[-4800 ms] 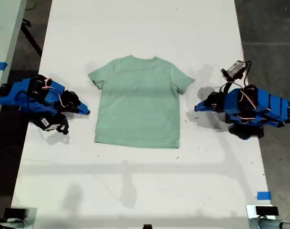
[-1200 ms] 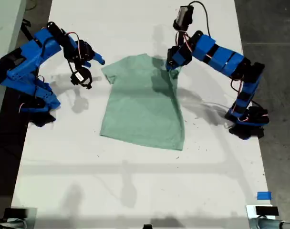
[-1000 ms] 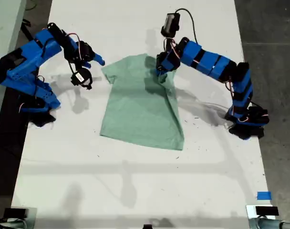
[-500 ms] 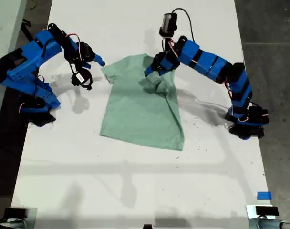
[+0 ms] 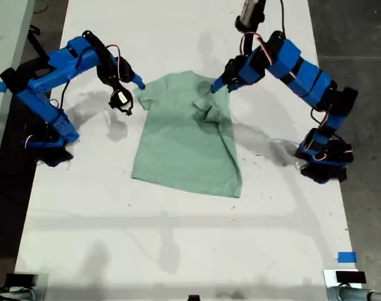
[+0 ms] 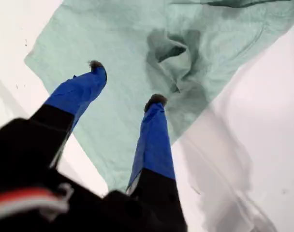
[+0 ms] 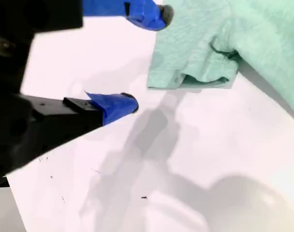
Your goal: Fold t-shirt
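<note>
T-shirt partly bunched, both grippers empty.
You see the t-shirt [image 5: 186, 138] lying on the white table [image 5: 178, 238], one sleeve crumpled inward. My first gripper [image 6: 125, 84] hovers above it, jaws apart; my second gripper [image 7: 144, 60] stands spread at the other sleeve's edge.

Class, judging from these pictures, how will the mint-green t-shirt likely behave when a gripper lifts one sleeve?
The t-shirt is probably floppy: its folded sleeve lies crumpled. It likely drapes and drags rather than lifting flat. It looks thin, so probably light.
</note>
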`<state>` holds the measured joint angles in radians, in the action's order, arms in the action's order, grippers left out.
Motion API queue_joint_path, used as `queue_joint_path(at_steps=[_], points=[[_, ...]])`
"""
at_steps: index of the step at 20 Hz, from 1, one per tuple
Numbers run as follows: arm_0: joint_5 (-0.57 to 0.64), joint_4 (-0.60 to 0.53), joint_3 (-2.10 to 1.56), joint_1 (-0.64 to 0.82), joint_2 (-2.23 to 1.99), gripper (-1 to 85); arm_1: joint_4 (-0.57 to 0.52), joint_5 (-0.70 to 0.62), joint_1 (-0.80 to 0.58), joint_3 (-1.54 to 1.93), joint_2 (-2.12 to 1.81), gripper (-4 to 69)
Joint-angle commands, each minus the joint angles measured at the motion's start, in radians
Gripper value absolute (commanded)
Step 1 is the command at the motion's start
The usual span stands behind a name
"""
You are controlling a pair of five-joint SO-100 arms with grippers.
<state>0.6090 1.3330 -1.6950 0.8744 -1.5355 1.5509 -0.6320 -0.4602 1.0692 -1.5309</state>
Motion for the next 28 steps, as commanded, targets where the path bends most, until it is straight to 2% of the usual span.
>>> queue_joint_path(at_steps=[1, 6, 7, 9, 12, 18, 22, 28], points=[[0.003, -0.014, 0.144, 0.025, 0.138, 29.5, -0.031, 0.041, 0.049, 0.084, -0.166, 20.4], [-0.003, 0.009, 0.368, 0.092, 0.476, 28.4, -0.097, 0.109, 0.100, 0.333, -0.397, 19.2], [-0.002, 0.044, 0.437, 0.098, 0.546, 24.2, -0.107, 0.120, 0.106, 0.377, -0.439, 19.3], [-0.008, 0.100, 0.532, 0.109, 0.630, 8.4, -0.121, 0.141, 0.117, 0.459, -0.506, 19.3], [-0.003, 0.112, 0.566, 0.121, 0.630, 0.0, -0.149, 0.164, 0.126, 0.560, -0.586, 19.4], [-0.028, 0.153, 0.557, 0.133, 0.468, 0.0, -0.196, 0.186, 0.124, 0.699, -0.710, 20.1], [-0.038, 0.133, 0.540, 0.137, 0.244, 0.0, -0.202, 0.195, 0.124, 0.752, -0.765, 20.3], [-0.017, -0.020, 0.586, -0.095, 0.219, 0.0, -0.218, 0.218, 0.130, 0.819, -0.828, 20.5]])
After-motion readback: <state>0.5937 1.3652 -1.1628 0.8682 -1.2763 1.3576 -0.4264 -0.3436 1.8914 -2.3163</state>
